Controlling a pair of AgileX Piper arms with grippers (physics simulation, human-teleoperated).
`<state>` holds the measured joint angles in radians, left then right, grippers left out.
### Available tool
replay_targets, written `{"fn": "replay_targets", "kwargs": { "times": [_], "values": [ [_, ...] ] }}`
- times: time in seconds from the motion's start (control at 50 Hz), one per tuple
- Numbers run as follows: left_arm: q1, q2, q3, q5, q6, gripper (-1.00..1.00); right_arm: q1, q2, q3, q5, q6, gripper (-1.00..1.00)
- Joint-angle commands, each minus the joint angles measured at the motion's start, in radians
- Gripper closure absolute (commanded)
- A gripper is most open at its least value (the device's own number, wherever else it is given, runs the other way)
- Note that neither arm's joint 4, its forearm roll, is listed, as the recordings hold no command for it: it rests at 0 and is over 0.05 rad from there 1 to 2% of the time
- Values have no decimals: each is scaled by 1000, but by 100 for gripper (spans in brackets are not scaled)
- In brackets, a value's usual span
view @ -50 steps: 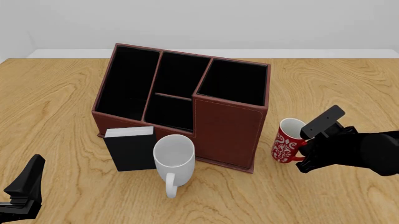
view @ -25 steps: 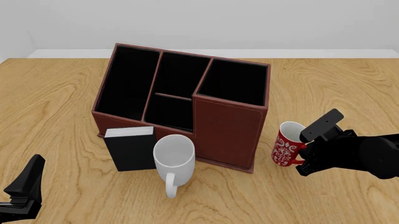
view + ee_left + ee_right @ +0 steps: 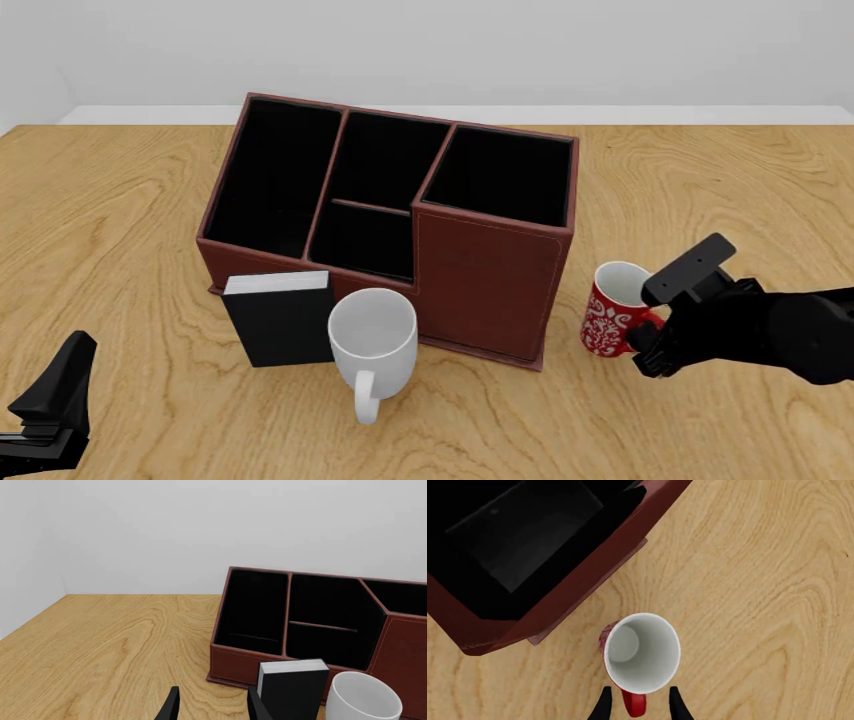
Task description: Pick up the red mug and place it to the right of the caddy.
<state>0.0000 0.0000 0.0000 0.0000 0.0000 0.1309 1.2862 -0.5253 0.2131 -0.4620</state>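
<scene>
The red mug [image 3: 611,312] is set upright on the table [image 3: 120,220], right of the caddy [image 3: 387,215]. Its handle is straddled by the right gripper [image 3: 637,702], narrowly parted. The left gripper [image 3: 210,707] is seen slightly parted, holding nothing.

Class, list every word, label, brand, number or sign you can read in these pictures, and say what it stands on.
None: no readable text in any view.
Red mug: white flower pattern only, no letters.
Caddy: plain leather-like sides, no brand mark.
White mug: blank.
Black box: black sides, white top, no label.

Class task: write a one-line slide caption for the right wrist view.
Right gripper straddles the handle of the upright red mug on the wooden table, beside the caddy.
</scene>
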Motion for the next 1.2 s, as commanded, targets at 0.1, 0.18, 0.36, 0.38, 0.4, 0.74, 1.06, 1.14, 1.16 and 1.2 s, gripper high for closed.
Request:
{"fn": "replay_targets", "kwargs": {
  "times": [0.1,0.18,0.36,0.38,0.4,0.74,1.06,1.14,1.16,1.2],
  "values": [
    [0,0,0,0,0,-100,-8,-9,2,13,17,-100],
    [0,0,0,0,0,-100,-8,-11,3,14,24,-100],
    [0,0,0,0,0,-100,-15,-21,3,20,23,-100],
    [0,0,0,0,0,-100,-15,-26,5,25,18,-100],
    [0,0,0,0,0,-100,-15,-31,2,31,20,-100],
    [0,0,0,0,0,-100,-27,-216,18,164,-14,-100],
    [0,0,0,0,0,-100,-17,-522,47,372,-47,-100],
    [0,0,0,0,0,-100,-35,-635,25,462,-54,-100],
    [0,0,0,0,0,-100,-37,-692,12,514,-60,-100],
    [0,0,0,0,0,-100,-41,-740,-12,557,-60,-100]
  ]
}}
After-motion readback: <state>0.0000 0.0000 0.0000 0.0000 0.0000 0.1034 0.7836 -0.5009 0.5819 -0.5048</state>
